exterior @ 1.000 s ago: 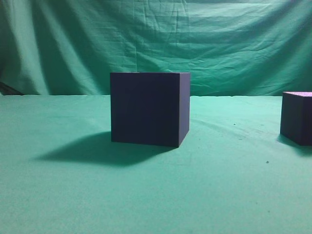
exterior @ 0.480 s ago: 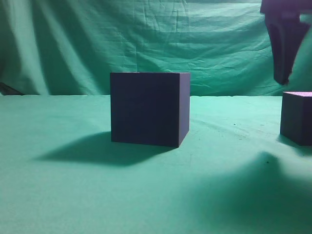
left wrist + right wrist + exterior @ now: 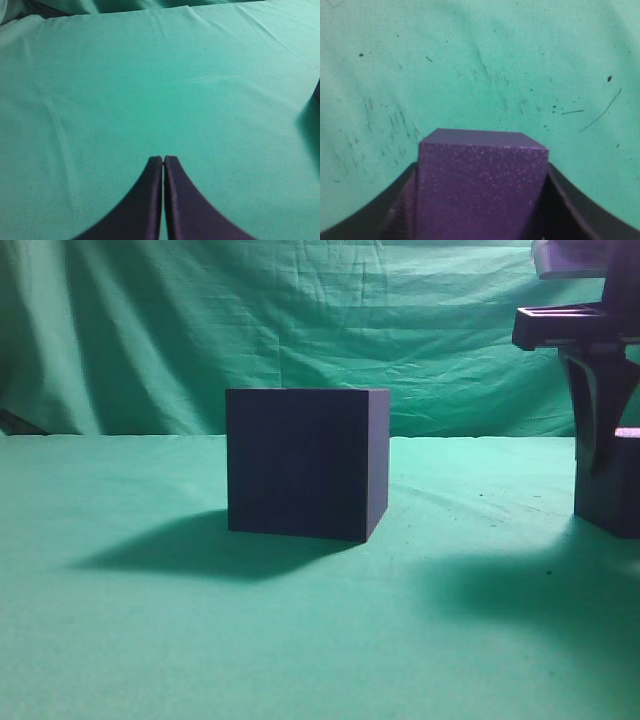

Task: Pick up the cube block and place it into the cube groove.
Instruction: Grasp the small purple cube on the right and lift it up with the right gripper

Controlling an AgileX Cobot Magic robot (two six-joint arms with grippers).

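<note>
The cube block (image 3: pixel 612 490) is a small dark purple cube on the green cloth at the right edge of the exterior view. My right gripper (image 3: pixel 600 430) has come down over it. In the right wrist view the cube block (image 3: pixel 482 195) sits between the two dark fingers (image 3: pixel 402 200), which stand open close against its left and right sides. The cube groove (image 3: pixel 305 462) is the large dark box in the middle; its recess is hidden. My left gripper (image 3: pixel 163 159) is shut and empty above bare cloth.
Green cloth (image 3: pixel 150 640) covers the table, and a green curtain (image 3: pixel 300 320) hangs behind it. A dark sliver (image 3: pixel 317 95) with a shadow below it shows at the right edge of the left wrist view.
My right gripper entered from the top right and dropped until its fingers straddle the cube block. Its shadow spread over the cloth at the right. Both cubes stayed in place.
</note>
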